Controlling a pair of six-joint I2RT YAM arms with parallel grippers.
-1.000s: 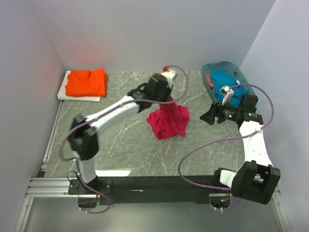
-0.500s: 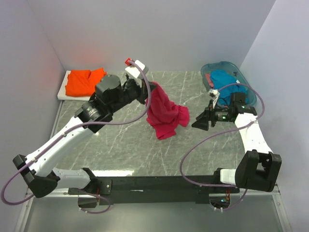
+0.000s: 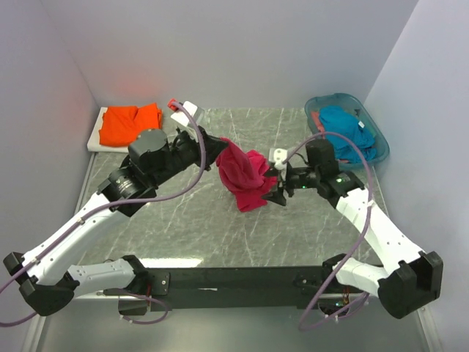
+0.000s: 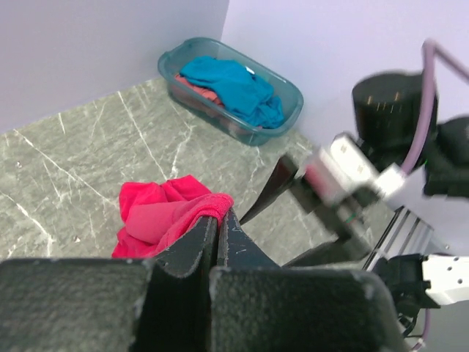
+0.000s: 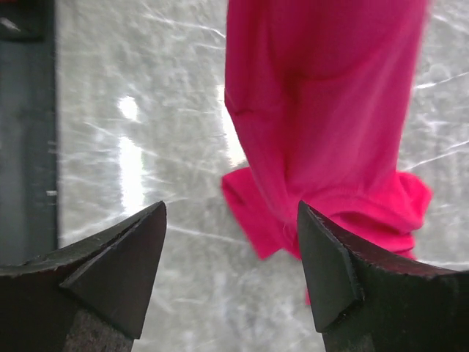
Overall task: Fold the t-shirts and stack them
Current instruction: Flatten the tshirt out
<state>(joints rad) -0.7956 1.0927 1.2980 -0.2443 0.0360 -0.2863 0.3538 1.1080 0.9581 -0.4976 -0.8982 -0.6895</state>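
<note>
The magenta-red t-shirt [image 3: 245, 176] hangs from my left gripper [image 3: 222, 146], which is shut on its upper edge; its lower part rests bunched on the table. In the left wrist view the cloth [image 4: 165, 216] is pinched at the fingertips. My right gripper [image 3: 276, 191] is open beside the shirt's right side; in the right wrist view the shirt [image 5: 322, 125] hangs just ahead of the open jaws. The orange t-shirt [image 3: 130, 125] lies folded at the back left. The teal-blue t-shirt [image 3: 344, 125] lies in the basket.
The translucent teal basket [image 3: 377, 150] stands at the back right and also shows in the left wrist view [image 4: 289, 110]. A white board [image 3: 94, 141] lies under the orange shirt. Grey walls close in the left, back and right sides.
My left arm has swung up and left, lifting the magenta-red shirt by its edge. My right arm has moved left from the basket to the shirt's right side.
</note>
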